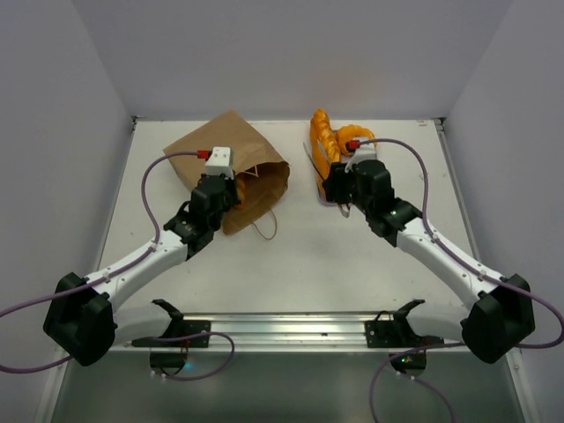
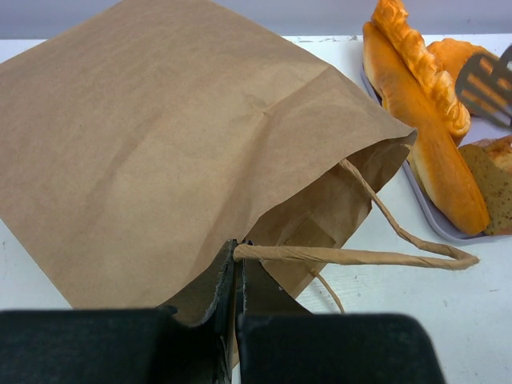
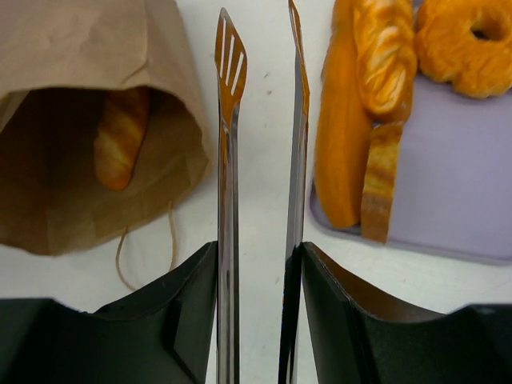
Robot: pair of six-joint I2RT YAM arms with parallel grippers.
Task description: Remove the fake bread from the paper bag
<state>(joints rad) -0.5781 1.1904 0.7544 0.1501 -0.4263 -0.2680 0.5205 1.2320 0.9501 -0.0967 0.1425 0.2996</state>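
Observation:
The brown paper bag point(image 1: 233, 154) lies on its side at the back left, its mouth open toward the right. My left gripper point(image 2: 238, 244) is shut on the bag's upper cord handle point(image 2: 352, 256) at the mouth and holds it up. One golden fake bread loaf point(image 3: 120, 136) lies inside the bag point(image 3: 80, 48). Long loaves point(image 3: 344, 120), a slice point(image 3: 382, 184) and a ring piece point(image 3: 468, 40) lie on the lavender tray point(image 3: 464, 184). My right gripper point(image 3: 254, 248), part open, holds the metal tongs point(image 3: 228, 120). The tongs' tips stand apart, over bare table between bag and tray.
The tray with bread point(image 1: 324, 141) sits at the back right, close to the right arm's wrist point(image 1: 361, 181). The bag's lower cord handle point(image 1: 264, 231) trails on the table in front of its mouth. White walls close in the back and both sides.

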